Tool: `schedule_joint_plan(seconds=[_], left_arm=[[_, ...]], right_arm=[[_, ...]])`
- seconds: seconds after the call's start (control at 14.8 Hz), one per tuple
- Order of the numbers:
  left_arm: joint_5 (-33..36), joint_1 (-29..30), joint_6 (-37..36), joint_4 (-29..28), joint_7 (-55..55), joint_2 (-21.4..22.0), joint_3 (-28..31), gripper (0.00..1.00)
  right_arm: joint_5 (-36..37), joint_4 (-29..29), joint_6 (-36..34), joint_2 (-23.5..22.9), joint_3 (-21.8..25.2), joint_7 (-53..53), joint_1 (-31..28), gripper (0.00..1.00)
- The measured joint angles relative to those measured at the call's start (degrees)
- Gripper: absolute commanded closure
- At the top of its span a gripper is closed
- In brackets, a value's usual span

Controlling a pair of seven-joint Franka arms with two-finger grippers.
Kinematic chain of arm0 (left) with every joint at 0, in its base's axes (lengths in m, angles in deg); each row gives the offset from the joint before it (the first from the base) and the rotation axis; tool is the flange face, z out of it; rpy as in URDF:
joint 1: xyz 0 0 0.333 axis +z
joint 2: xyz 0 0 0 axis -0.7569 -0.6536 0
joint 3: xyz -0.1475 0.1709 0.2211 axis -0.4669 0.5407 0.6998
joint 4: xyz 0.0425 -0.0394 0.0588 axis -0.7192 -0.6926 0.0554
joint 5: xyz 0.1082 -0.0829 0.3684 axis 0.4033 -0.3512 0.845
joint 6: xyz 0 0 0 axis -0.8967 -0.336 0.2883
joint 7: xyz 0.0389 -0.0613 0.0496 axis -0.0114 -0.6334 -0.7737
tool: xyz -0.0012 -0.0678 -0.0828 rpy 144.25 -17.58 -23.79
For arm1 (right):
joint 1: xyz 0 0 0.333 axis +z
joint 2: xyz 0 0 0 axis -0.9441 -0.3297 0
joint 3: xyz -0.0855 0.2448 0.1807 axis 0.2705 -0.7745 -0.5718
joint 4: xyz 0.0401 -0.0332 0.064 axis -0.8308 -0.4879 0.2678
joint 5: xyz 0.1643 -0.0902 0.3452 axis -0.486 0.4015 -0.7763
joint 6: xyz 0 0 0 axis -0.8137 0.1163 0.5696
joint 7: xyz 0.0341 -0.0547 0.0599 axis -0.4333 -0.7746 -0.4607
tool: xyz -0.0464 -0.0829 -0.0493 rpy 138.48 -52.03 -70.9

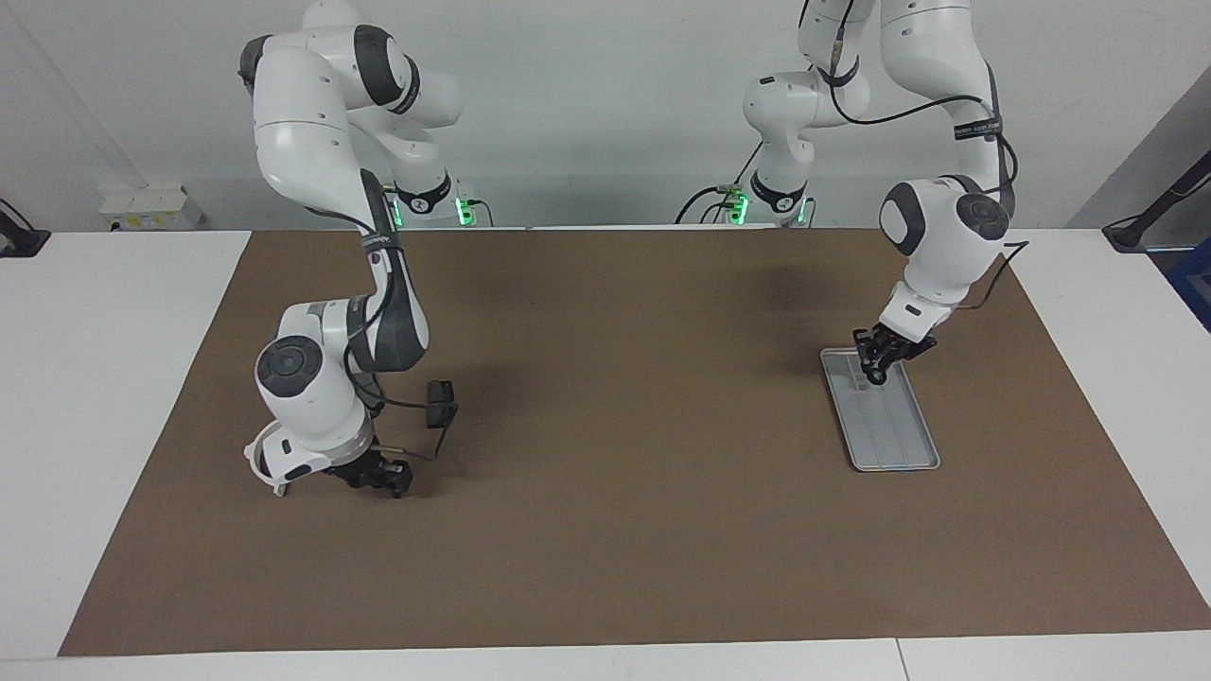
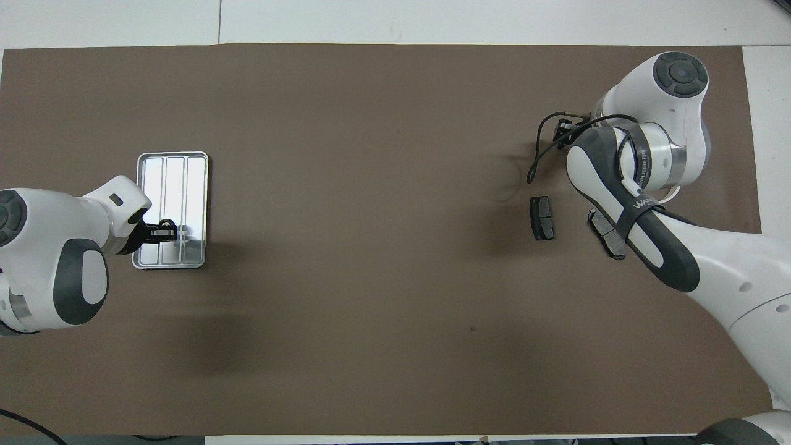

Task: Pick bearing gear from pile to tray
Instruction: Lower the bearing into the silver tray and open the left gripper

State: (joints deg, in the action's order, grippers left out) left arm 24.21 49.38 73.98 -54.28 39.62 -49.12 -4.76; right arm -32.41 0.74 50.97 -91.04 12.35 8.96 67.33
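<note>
Left gripper (image 1: 875,371) hangs over the tray (image 1: 899,445), over the end of it nearer the robots. It's clenched; whether a small part sits between the tips I can't tell. The tray itself lies at the left arm's end of the worktop (image 1: 643,530) and looks bare in both views, so I'd say no part is delivered yet, or it's too small to make out.

Right gripper (image 1: 383,476) is down at the pile, at the right arm's end of the worktop, just above or on the brown mat. Can't tell whether it's released or clenched, and can't see what, if anything, it has.

Pile as seen: white half-ring bracket (image 1: 260,463) right beside the right arm's wrist, one dark plate (image 2: 542,217) lying clear on the mat, a second dark plate (image 2: 607,233) partly hidden under the right arm. No bearing or gear visible in either view; the right arm's wrist covers most of that spot.

Status, my read: the left arm is at the drop-off stage, the right arm at the pick stage. Left to do: release the left gripper's part, if it has one, over the tray, get the right arm's pick up and carried to the tray.
</note>
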Motion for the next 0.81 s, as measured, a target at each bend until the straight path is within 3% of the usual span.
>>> schedule_joint_plan(seconds=[0.13,0.47,0.81], left_arm=[[0.00,-0.62,0.65,-0.30,-0.91,-0.46,-0.01,0.87],[0.00,-0.62,0.80,-0.51,-0.93,-0.85,0.27,0.87],[0.00,-0.60,0.84,-1.01,-0.92,-0.91,0.34,0.87]], right_arm=[[-0.07,0.01,0.06,0.04,-0.04,0.00,0.00,0.57],[-0.15,0.04,0.10,0.26,-0.11,0.00,-0.01,1.00],[-0.17,0.04,0.10,0.26,-0.11,0.00,-0.06,1.00]])
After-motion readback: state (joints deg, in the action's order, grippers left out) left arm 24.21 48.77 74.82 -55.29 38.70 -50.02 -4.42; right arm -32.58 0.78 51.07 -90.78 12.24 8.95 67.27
